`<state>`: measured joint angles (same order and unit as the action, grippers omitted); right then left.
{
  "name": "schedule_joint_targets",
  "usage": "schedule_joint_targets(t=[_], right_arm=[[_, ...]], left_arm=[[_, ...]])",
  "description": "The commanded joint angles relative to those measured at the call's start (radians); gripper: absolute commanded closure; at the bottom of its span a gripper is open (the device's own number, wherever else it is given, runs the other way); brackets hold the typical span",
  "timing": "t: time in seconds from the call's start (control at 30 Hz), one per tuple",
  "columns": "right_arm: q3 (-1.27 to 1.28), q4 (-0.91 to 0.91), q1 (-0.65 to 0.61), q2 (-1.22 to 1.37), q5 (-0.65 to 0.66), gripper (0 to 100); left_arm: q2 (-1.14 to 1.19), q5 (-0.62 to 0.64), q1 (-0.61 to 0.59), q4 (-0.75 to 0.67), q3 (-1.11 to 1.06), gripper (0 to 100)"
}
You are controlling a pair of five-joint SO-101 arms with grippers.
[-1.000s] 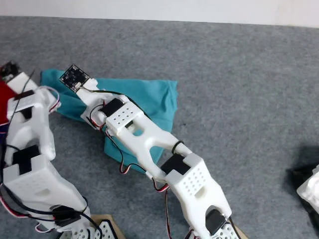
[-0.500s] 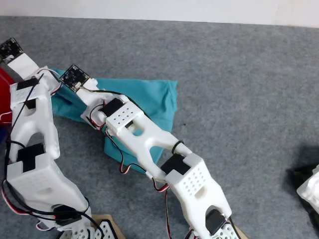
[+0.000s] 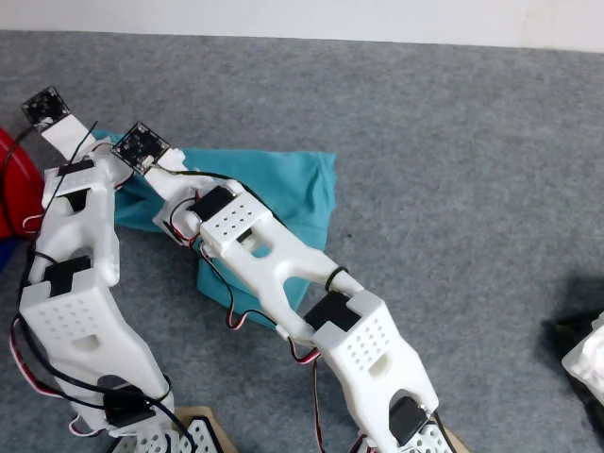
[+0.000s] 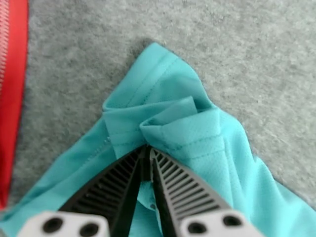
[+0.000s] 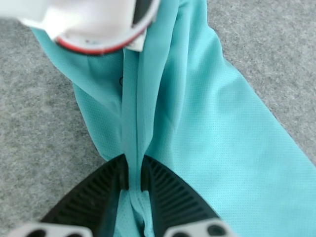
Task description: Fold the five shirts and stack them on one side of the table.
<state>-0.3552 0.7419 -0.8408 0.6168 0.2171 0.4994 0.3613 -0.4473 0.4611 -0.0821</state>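
Note:
A teal shirt (image 3: 294, 189) lies crumpled on the grey table, left of the middle. Both arms sit over its left end. In the left wrist view my left gripper (image 4: 148, 150) is shut on a bunched fold at the teal shirt's (image 4: 197, 123) corner. In the right wrist view my right gripper (image 5: 134, 170) is shut on a long raised fold of the teal shirt (image 5: 207, 113), close to the left arm's white body (image 5: 84, 19). A red shirt (image 3: 11, 189) lies at the table's left edge, beside the left arm.
The grey felt table (image 3: 453, 142) stretches wide to the right of the shirt. A dark object (image 3: 571, 330) and a white thing (image 3: 590, 357) sit at the right edge. A strip of the red shirt (image 4: 11, 74) lies beside the teal corner.
The left arm has swung from over the red shirt toward the back and right, to the teal shirt's left corner. The right arm has kept still.

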Motion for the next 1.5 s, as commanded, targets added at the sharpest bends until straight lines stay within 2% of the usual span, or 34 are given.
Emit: schedule_joint_targets(t=[0.0,0.17,0.37,0.57,0.83,1.13,1.37,1.47], right_arm=[[-0.008,-0.004,-0.007,-0.016,-0.006,99.2],[-0.007,-0.036,-0.007,-0.016,-0.006,99.2],[-0.005,-0.036,-0.007,-0.016,-0.006,99.2],[-0.005,-0.036,-0.007,-0.016,-0.006,99.2],[-0.005,-0.036,-0.007,-0.016,-0.008,99.2],[-0.005,-0.036,-0.008,-0.016,-0.008,99.2],[-0.005,-0.036,-0.016,-0.016,-0.008,99.2],[-0.005,-0.036,-0.016,-0.016,-0.008,99.2]], left_arm=[[-0.062,0.009,-0.093,-0.015,0.027,99],[-0.174,0.009,-0.171,0.054,-0.039,99],[-0.329,0.005,-0.168,0.08,-0.237,99],[-0.3,0.006,-0.162,-0.087,-0.317,99],[-0.272,0.006,-0.154,-0.087,-0.323,77],[-0.271,0.003,-0.159,-0.087,-0.374,87],[-0.305,0.0,-0.159,-0.086,-0.45,87],[-0.335,-0.064,-0.159,-0.086,-0.475,87]])
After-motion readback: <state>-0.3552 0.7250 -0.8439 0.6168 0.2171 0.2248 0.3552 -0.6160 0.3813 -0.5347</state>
